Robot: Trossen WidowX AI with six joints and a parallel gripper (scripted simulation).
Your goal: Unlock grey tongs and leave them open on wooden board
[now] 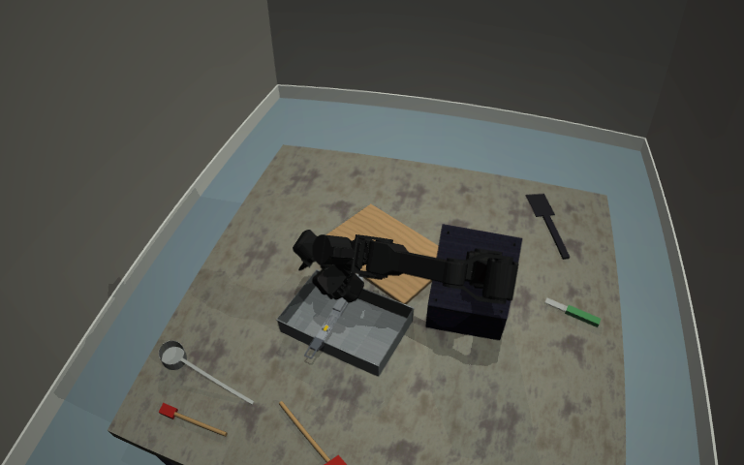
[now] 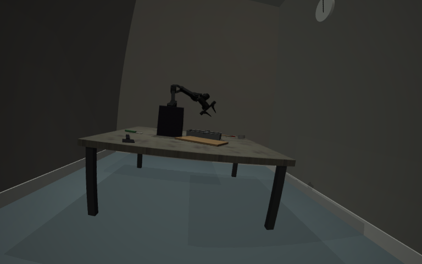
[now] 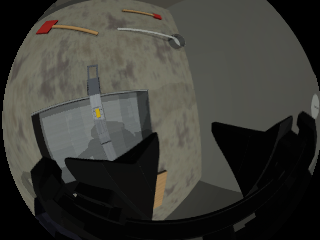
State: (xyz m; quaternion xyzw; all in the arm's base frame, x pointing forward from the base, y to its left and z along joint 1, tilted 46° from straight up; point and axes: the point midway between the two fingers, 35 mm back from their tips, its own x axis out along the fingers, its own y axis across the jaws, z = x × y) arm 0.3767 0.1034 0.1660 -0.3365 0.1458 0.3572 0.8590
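Note:
The grey tongs [image 1: 332,314] [image 3: 95,100] lie across the roasting tin [image 1: 356,359] [image 2: 202,135] [image 3: 65,130], with a small yellow mark on them. Their arms look closed together. The end with a wire loop sticks out past the tin's near wall in the top view. The other end is partly hidden by my gripper. My gripper [image 1: 321,280] [image 2: 212,114] [image 3: 186,132] is open and empty, well above the tin and board, tilted downward. The wooden board [image 1: 378,219] [image 2: 202,141] [image 3: 160,190] lies beside the tin, partly covered by the arm in the top view.
The dark base block [image 1: 466,323] [image 2: 170,121] stands right of the tin. A ladle [image 1: 216,381] [image 3: 147,33] and red-headed tools [image 1: 200,423] [image 1: 304,431] lie on the table's near side. A black spatula [image 1: 554,232] and a green-handled knife [image 1: 582,316] lie beyond the base.

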